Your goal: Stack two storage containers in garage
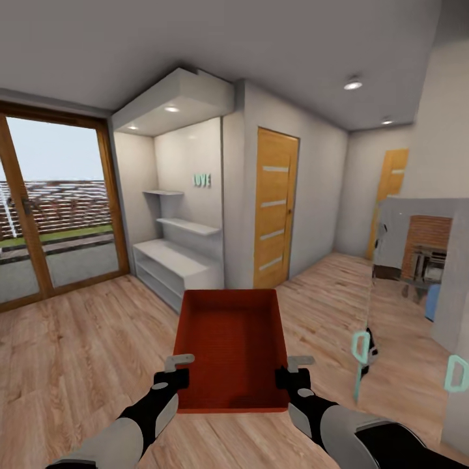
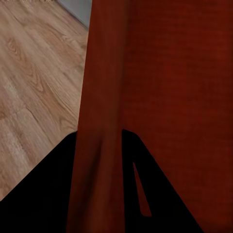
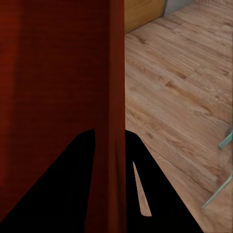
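red box carried through wood-floored room

left tool (image 1: 177,369) and right tool (image 1: 294,369) each clenched on a side wall of the open red-orange rectangular box (image 1: 229,352), held above the light wood-plank floor (image 1: 78,352). beyond: white shelf unit (image 1: 174,257), orange-brown door (image 1: 275,205), brick fireplace (image 1: 426,244) far right.

Both arms reach forward and low, side by side, grey forearms ending in black wrists. The left gripper (image 1: 177,366) is clamped on the left wall of the container (image 1: 229,345), the right gripper (image 1: 294,366) on its right wall, each with one finger inside and one outside.
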Motion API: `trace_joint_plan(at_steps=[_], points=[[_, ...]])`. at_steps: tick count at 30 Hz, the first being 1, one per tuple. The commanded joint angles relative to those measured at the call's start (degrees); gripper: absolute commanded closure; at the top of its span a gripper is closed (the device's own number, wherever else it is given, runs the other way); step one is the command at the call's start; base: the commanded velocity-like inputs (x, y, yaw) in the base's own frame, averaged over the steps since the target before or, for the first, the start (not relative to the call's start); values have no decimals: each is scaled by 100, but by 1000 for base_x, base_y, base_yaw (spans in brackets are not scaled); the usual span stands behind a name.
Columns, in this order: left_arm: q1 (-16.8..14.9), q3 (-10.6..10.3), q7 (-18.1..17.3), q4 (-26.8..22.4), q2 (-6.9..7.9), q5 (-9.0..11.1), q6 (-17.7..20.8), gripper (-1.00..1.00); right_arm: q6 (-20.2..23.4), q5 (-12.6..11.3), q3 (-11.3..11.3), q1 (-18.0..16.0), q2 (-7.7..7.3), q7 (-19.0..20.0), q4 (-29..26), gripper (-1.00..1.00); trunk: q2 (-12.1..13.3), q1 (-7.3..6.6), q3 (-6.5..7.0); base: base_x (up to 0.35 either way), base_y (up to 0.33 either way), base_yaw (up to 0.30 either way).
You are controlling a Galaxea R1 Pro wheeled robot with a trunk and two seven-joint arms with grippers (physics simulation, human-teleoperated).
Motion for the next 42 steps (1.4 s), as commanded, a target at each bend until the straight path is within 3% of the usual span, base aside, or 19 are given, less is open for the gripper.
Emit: trace_joint_plan(at_steps=[1,25,42], points=[[3,32,49,15,80,24,-13,100,-4,190,-227,-10,6,49,-297,100,-3,5,-2,321,0,0],[3,32,49,15,76,24,-13,100,-1,190,-227,-10,6,49,-297,100,-3,5,-2,321,0,-7],[3,32,49,15,76,24,-13,100,-1,190,-227,-10,6,49,-297,100,-3,5,-27,321,0,-222]])
